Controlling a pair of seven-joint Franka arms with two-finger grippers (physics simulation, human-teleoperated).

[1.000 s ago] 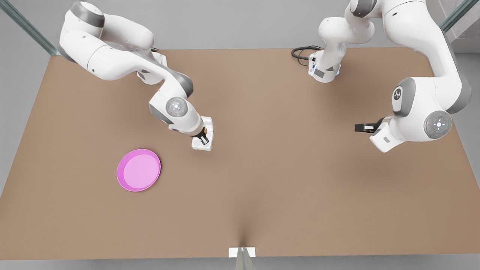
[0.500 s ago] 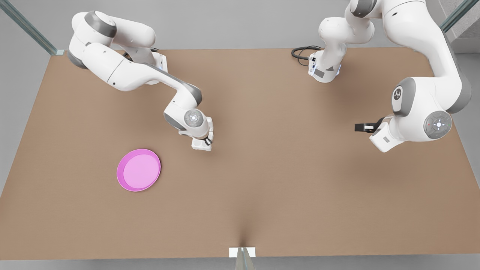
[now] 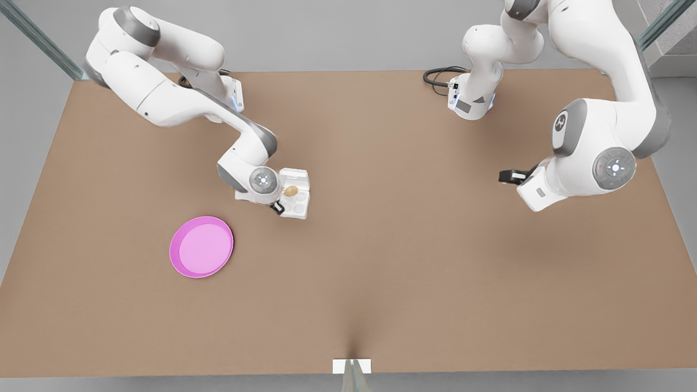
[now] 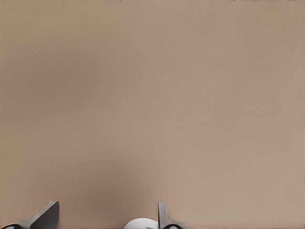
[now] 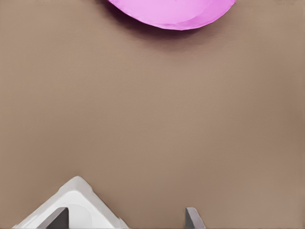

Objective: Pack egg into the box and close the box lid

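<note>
Front view has the egg (image 3: 291,191) already sitting in one of the box (image 3: 298,208) cups, just beside the right claw (image 3: 277,207), on the side away from the plate (image 3: 173,239). So I'd say packing's done and you're on to the lid. The lid (image 3: 297,175) looks like the plain flap just past the egg from the claw, still folded open, though I can't quite tell how far it tilts. In the right wrist view the claw's fingers are spread wide with nothing between them, and a corner of the box (image 5: 78,200) is right at one fingertip (image 5: 59,217). That's the bit I'd worry about. The carton looks light, so clip that corner while you swing around and you'll shove the whole box across the table (image 3: 408,245) instead of folding the flap. Push the lid too low near the hinge and the same thing happens, or the egg gets knocked out of its cup. The left claw (image 3: 509,176) waits well off to the far side over bare table, fingers apart too, holding nothing.
</note>
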